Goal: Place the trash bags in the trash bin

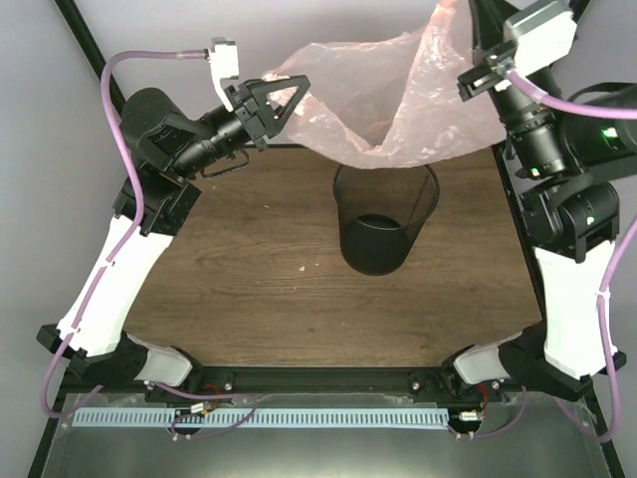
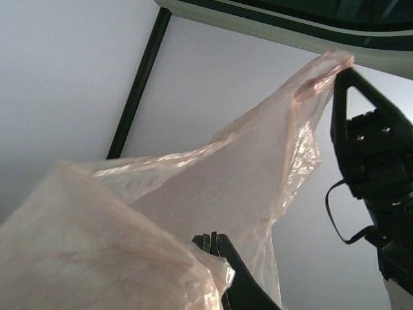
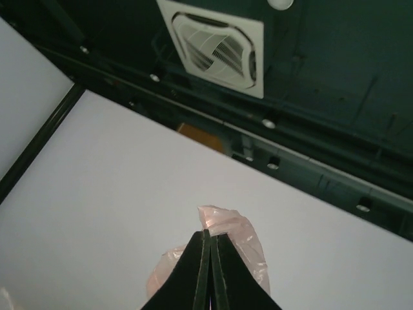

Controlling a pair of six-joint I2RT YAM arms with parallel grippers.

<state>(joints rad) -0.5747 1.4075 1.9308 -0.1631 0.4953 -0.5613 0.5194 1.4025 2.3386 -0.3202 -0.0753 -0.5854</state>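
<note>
Left claw (image 2: 213,237) was clamped on the pink bag (image 1: 398,95) | right claw (image 3: 208,234) was clamped on its higher corner | bag hung between both claws | bin (image 1: 386,214) stood below them, maybe a bit nearer | it seemed best to lower the saggy middle in first.

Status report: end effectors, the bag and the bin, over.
Left end effector shut on pink bag; right end effector shut on its other end, higher. Bag slung between them in the air, not inside black bin. Bin mouth unobstructed.
</note>
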